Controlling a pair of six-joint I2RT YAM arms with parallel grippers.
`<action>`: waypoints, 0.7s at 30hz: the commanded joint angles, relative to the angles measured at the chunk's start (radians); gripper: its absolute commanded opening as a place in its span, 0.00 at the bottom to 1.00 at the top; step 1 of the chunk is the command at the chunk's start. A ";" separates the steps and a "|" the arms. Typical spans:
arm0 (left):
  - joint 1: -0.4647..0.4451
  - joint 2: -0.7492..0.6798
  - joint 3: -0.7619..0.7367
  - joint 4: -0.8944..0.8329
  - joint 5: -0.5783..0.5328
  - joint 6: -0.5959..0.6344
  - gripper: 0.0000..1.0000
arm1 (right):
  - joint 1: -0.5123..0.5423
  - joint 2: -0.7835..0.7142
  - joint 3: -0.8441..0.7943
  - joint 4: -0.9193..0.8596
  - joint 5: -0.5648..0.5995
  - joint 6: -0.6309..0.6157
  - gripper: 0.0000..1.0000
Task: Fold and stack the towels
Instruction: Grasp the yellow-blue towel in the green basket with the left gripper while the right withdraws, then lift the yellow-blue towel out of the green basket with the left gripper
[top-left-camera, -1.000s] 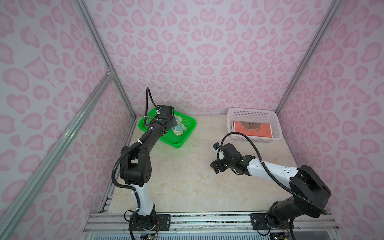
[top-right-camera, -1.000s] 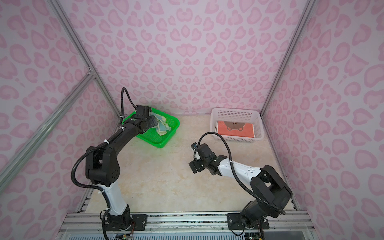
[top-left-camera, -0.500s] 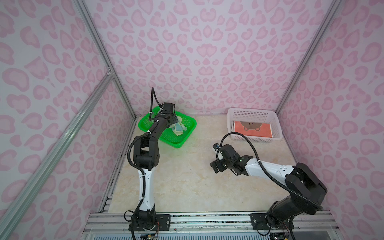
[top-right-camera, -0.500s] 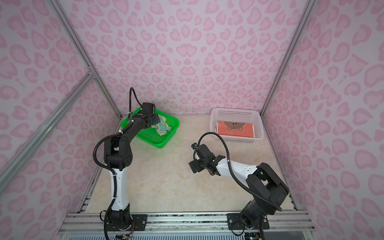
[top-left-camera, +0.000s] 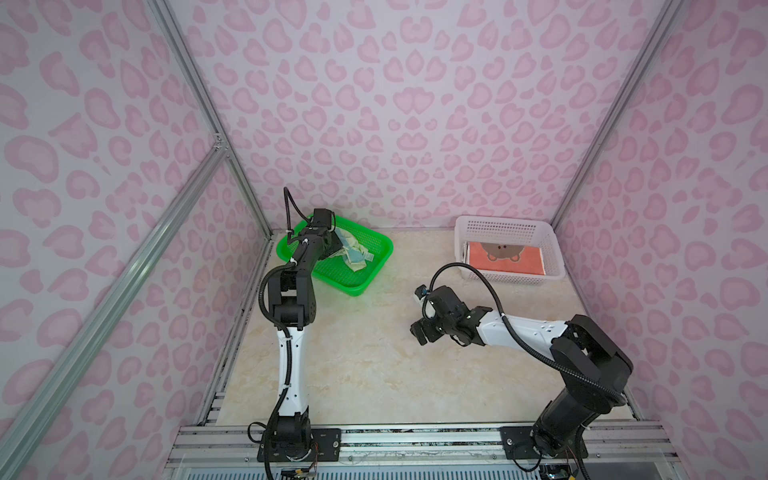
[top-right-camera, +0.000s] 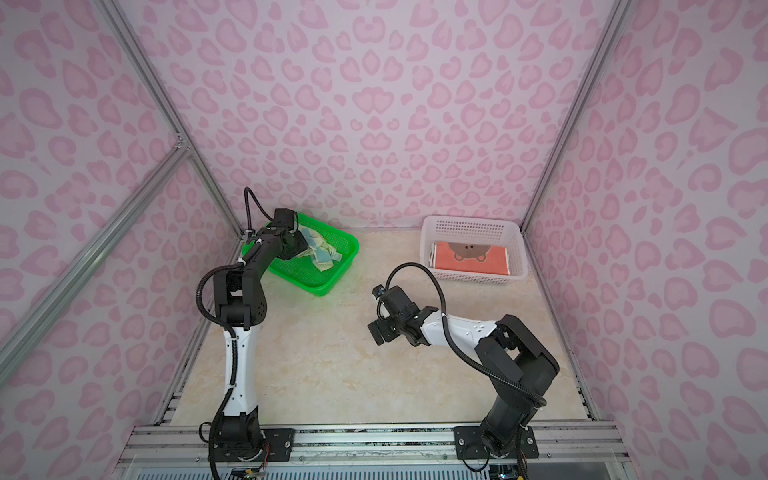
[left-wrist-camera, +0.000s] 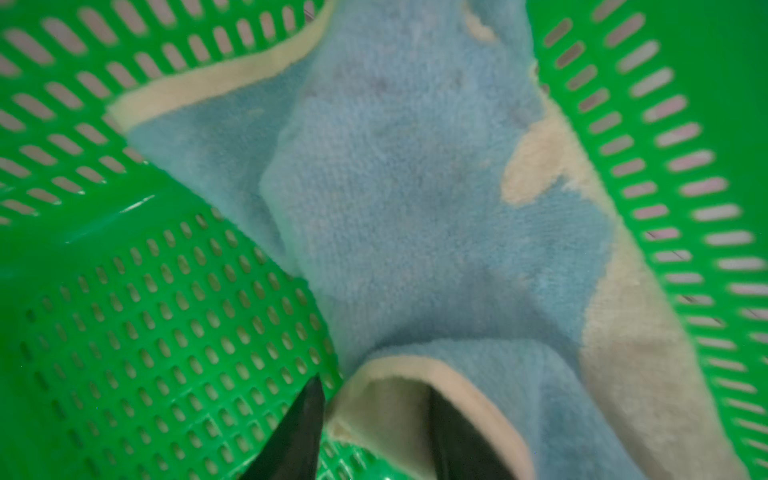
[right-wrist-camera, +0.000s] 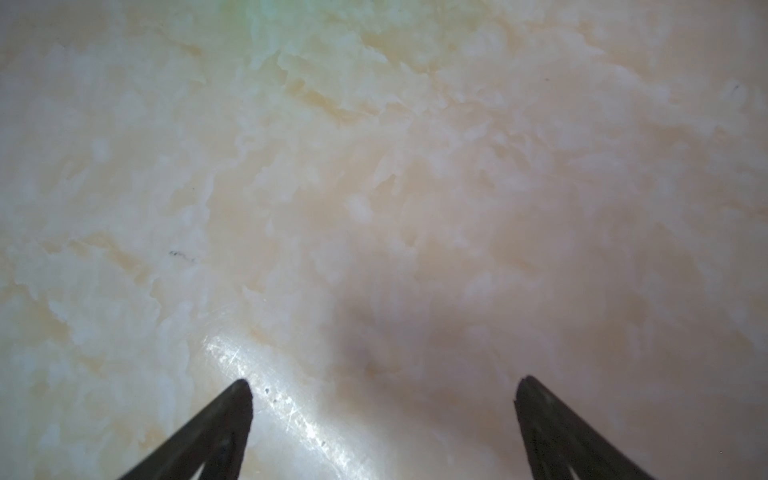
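Left jaws are down inside the green perforated plastic basket (top-left-camera: 365, 276), narrowed onto a cream-hemmed fold of the crumpled pale yellow and teal terry towel (left-wrist-camera: 415, 187). Cloth fills the gap btwn the black fingertips (left-wrist-camera: 303, 419), so it reads as a pinch, tho how deep the bite goes is hidden. Main risk: the grip sits right at the hem, so on a quick lift the fold could slide out and the towel drop back in the basket. 2nd: one fingertip is v. close to the basket's slotted floor, and if it snags a slot the light basket may tip or drag along w/ the arm. 3rd: the towel is bunched, so it prob. comes up twisted, not by a clean corner, which makes spreading it on the marble-look tabletop (right-wrist-camera: 374, 166) harder. Right jaws are spread wide w/ nothing btwn them, hovering over bare tabletop, well apart from the green basket, so no help if the cloth slips. The folded orange towel w/ brown bear (top-left-camera: 505, 259) lies flat in the white perforated plastic basket (top-left-camera: 507, 226) at far right; a careless stack could skew it.
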 joint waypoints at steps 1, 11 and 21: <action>0.000 -0.003 0.015 0.004 0.037 -0.010 0.08 | 0.002 0.006 0.003 0.008 -0.007 0.011 0.98; -0.002 -0.170 -0.113 0.055 0.086 -0.001 0.02 | 0.008 -0.035 -0.033 0.019 0.015 0.021 0.98; -0.005 -0.404 -0.314 0.185 0.111 -0.002 0.02 | 0.013 -0.057 -0.059 0.027 0.024 0.026 0.98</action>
